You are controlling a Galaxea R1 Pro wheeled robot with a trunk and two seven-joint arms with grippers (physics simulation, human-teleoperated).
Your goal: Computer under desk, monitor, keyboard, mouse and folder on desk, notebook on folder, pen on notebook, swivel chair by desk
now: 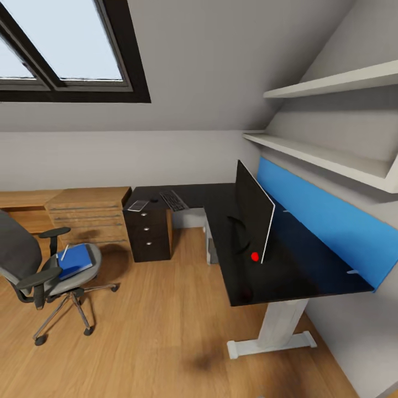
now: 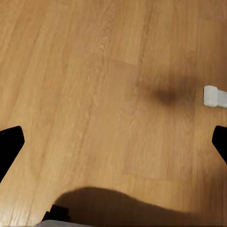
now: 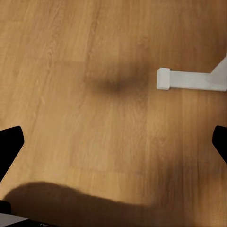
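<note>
Most of the tidying looks undone from where I stand. The monitor (image 1: pixel 253 216) is already up on the desk (image 1: pixel 287 276), standing on the near right wing of the glossy black top with its thin edge toward me, so its long axis runs from near to far along that wing and its dark face looks left, away from the blue back panel (image 1: pixel 326 218). The keyboard (image 1: pixel 173 200) lies on the far left wing of the desk, well apart from the monitor, its long axis running roughly near to far with a slight slant; it likely needs bringing closer. A small flat thing I take for a notebook (image 1: pixel 137 205) sits on the far left corner of the desk above the dark drawer unit (image 1: pixel 148 235). I cannot pick out the mouse, and something pale under the desk may be the computer, but it is too hidden to say. The folder (image 1: pixel 75 260) is on the seat of the swivel chair (image 1: pixel 33 265), out on the wooden floor (image 1: pixel 155 331) at the left, well apart from the desk; a thin white stick, perhaps the pen (image 1: pixel 64 252), lies across the folder's far edge. So the folder, the stacking and the chair all remain. In the wrist views the left gripper (image 2: pixel 113 142) and the right gripper (image 3: pixel 113 142) both hang spread wide over bare floor, holding nothing, the right one near the desk's white foot (image 3: pixel 189 79).
</note>
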